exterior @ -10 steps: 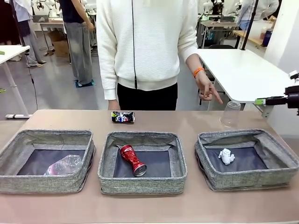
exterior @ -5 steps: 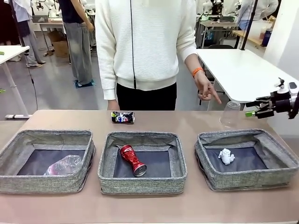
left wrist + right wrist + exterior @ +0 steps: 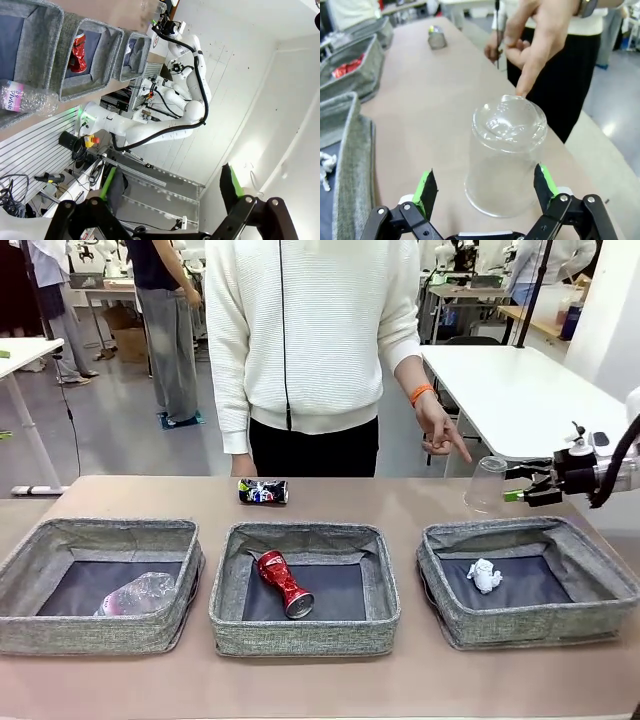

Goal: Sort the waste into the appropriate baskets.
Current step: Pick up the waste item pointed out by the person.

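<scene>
A tan desk [image 3: 420, 680] in a busy workroom carries three grey fabric baskets in a row, and a person in a white sweater stands at its far side. The left basket [image 3: 30, 570] holds the clear plastic bottle [image 3: 140, 592], lying on its side. The middle basket [image 3: 225, 590] holds the red can [image 3: 285, 583], also lying down. The right basket [image 3: 600, 580] holds the small white paper wad [image 3: 484, 575]. The dark printed can [image 3: 263, 491] lies on the bare desk behind the middle basket. The clear plastic cup [image 3: 487, 484] stands upside down on the desk just behind the right basket's far wall. The right gripper [image 3: 515, 484] reaches in level from the right. Its jaws are spread wide at the cup's near side, with the cup not yet between the green pads. The person's hand [image 3: 440, 430] points a finger down at the cup's upturned base; whether it touches cannot be told. The left gripper [image 3: 169, 182] points toward a white wall, jaws spread and holding nothing.
</scene>
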Robot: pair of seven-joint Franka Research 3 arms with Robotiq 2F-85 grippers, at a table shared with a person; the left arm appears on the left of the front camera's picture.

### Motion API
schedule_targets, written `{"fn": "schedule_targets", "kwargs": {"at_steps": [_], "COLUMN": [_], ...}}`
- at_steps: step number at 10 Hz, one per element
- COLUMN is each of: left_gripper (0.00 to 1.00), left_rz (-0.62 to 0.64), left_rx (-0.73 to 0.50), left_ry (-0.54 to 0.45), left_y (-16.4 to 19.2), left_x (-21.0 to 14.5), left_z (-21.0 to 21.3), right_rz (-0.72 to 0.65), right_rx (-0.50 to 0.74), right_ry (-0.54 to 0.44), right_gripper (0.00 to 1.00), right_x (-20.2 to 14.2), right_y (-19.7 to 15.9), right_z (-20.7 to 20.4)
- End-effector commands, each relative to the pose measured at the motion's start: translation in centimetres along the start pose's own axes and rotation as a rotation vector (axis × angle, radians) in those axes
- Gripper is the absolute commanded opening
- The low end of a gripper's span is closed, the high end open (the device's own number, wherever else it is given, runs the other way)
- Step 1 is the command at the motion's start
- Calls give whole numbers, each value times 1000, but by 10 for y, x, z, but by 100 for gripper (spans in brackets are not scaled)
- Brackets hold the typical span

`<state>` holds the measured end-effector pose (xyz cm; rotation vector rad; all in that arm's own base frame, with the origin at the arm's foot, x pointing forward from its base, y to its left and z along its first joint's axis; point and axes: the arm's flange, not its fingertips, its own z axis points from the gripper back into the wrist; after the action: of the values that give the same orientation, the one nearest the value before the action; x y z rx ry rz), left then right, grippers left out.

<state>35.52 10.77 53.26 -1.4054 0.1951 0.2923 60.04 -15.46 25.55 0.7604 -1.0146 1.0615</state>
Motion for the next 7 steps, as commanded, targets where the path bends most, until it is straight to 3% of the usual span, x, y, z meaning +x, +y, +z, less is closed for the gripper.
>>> {"fn": "schedule_targets", "kwargs": {"at_steps": [1,3,7], "left_gripper": [100,100,100], "left_rz": [-13,-13,-13], "left_rx": [-9,-9,-9], "left_ry": [9,9,9], "left_y": [-2,-2,-2], "left_x": [-2,-2,-2], "left_z": [0,0,0], "right_rz": [-8,-28,-57], "right_rx": [-28,-110,-125], "right_ry": [-57,-82,-111], "right_gripper": [100,100,100], "right_x": [1,-1,1], "right_y": [-2,-5,-6], "right_z": [-17,-32,-56]}}
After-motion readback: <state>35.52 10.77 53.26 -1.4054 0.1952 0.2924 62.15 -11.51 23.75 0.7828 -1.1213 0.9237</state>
